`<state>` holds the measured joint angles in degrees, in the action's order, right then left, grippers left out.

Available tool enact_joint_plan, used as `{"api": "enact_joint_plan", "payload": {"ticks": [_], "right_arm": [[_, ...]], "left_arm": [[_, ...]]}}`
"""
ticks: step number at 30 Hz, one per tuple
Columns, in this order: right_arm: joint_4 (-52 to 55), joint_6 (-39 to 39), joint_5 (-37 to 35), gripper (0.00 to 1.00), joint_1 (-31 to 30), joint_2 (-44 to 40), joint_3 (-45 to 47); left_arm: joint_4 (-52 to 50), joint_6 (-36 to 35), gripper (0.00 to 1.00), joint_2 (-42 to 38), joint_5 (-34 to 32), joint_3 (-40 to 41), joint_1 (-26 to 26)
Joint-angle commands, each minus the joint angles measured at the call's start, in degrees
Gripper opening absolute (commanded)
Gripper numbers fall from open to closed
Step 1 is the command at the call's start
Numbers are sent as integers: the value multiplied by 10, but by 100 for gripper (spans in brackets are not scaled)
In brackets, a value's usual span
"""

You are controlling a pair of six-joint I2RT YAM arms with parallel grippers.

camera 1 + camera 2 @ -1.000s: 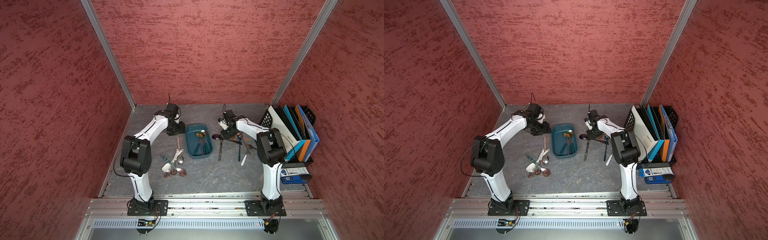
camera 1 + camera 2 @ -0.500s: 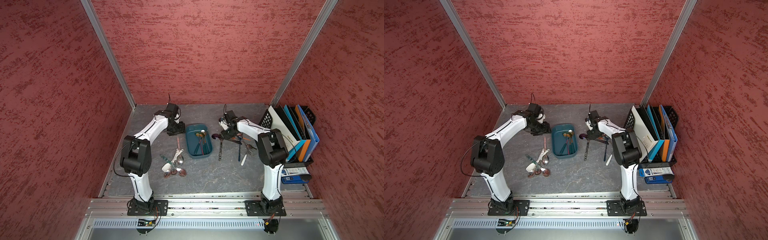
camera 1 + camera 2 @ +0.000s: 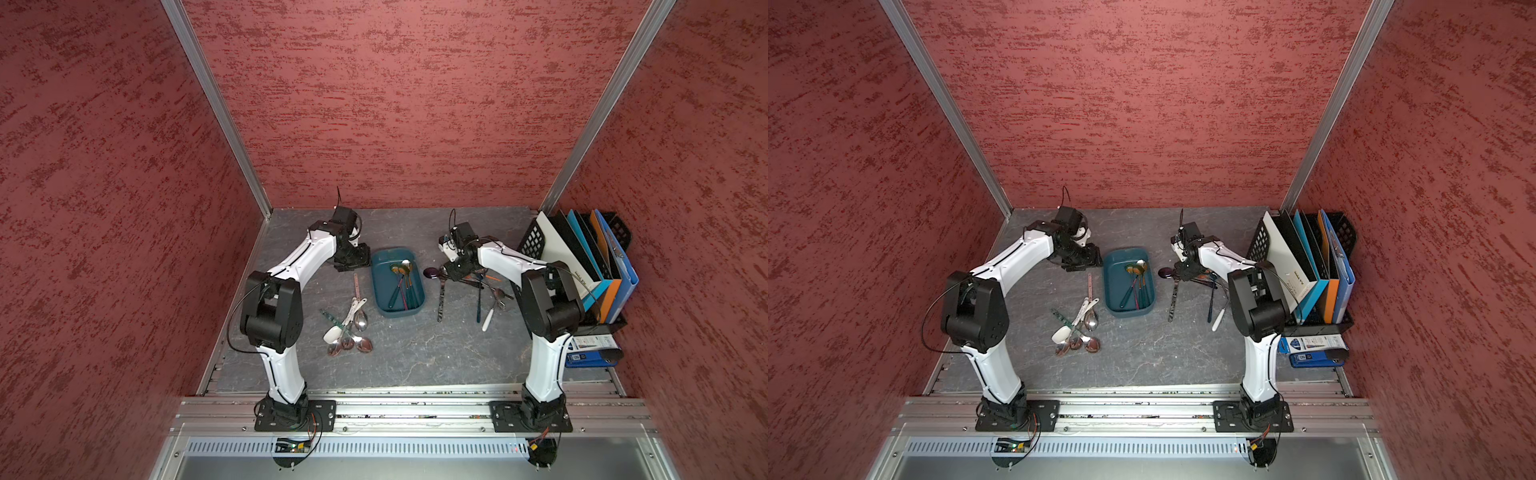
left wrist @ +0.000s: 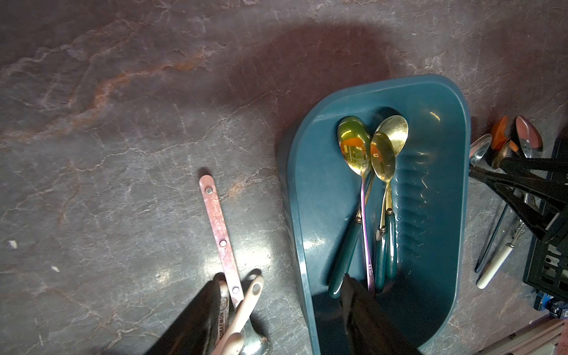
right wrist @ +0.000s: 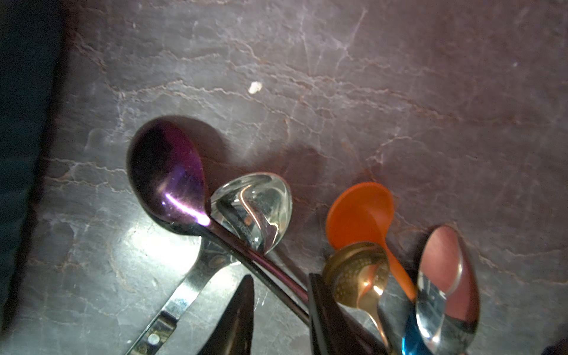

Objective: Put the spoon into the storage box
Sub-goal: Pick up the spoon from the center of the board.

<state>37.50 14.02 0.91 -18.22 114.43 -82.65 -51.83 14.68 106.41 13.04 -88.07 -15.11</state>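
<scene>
The storage box [image 3: 384,286] [image 3: 1115,286] is a dark teal tray at mid-table, with three gold-bowled, green-handled spoons [image 4: 356,147] and a purple-handled one lying inside. Right of it, a purple spoon [image 3: 431,272] [image 5: 167,172] lies on the table. My right gripper [image 3: 455,272] [image 5: 279,279] is low over its handle and open. The handle passes between the fingers and rests against one, with a gap to the other. My left gripper [image 3: 352,262] [image 4: 280,278] is open and empty at the box's far left corner. It hovers higher than the box's wall [image 4: 295,215].
More spoons [image 5: 359,212] crowd beside the purple one, crossing its handle. Another spoon pile [image 3: 349,328] lies front-left of the box. A black mesh file rack [image 3: 582,257] with folders stands at the right edge, with blue boxes [image 3: 590,351] in front of it. Red walls enclose the table.
The right wrist has shifted very slightly over the purple spoon. The left arm has not moved.
</scene>
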Motion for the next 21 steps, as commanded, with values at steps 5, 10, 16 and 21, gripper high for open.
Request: {"api": "enact_joint_plan", "payload": {"ticks": [5, 10, 16, 21], "right_arm": [[1, 13, 1, 32, 2, 4, -7], [4, 20, 3, 32, -3, 15, -17], [4, 22, -1, 32, -8, 20, -14], [-16, 24, 17, 31, -8, 16, 1]], "left_arm": [[4, 2, 65, -2, 6, -8, -2], [4, 3, 65, -2, 5, -6, -2], [6, 5, 65, -6, 4, 1, -3], [7, 6, 65, -8, 3, 4, -2]]}}
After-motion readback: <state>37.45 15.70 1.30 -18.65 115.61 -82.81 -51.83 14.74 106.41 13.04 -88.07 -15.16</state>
